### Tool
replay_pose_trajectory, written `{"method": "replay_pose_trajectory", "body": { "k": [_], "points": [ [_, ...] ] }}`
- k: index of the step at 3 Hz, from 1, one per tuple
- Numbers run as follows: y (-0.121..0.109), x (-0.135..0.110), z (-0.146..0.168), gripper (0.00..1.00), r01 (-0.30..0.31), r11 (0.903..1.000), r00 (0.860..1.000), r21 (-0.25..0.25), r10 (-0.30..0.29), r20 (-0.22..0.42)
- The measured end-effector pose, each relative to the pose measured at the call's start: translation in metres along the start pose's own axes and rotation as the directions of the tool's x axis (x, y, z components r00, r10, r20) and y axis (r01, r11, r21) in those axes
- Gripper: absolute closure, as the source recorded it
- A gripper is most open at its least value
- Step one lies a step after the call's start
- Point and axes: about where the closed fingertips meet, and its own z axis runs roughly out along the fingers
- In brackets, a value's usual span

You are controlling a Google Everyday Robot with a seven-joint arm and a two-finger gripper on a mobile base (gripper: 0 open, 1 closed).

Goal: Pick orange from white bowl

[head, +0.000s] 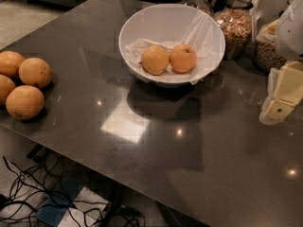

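Note:
The white bowl (142,25) stands at the back middle of the dark table, lined with crumpled white paper. Two fruits lie side by side in it. The orange (183,58), deeper reddish-orange with a small dark stem dimple, is on the right. A paler yellow-orange fruit (155,59) touches it on the left. My gripper (280,100), cream-coloured, hangs at the right edge of the camera view, above the table, well to the right of the bowl and lower in the picture. It holds nothing that I can see.
Several larger pale oranges (23,82) sit grouped at the table's left edge. Glass jars of nuts and grains (234,25) stand behind and right of the bowl. Cables lie on the floor below the table's front edge (94,167).

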Motion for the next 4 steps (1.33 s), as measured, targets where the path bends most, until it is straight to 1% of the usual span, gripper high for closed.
{"method": "replay_pose_trajectory", "body": {
  "k": [1,2,3,4],
  "points": [
    [0.000,0.000,0.000,0.00,0.000,1.0000,1.000,0.000,0.000,0.000],
    [-0.010,-0.011,0.009,0.00,0.005,0.9995,0.999,-0.031,-0.004,0.053],
    [-0.035,-0.035,0.024,0.00,0.017,0.9984,0.983,-0.054,-0.007,0.186],
    [-0.058,-0.067,0.028,0.00,0.053,0.9979,0.947,-0.037,-0.038,0.319]
  ]
}}
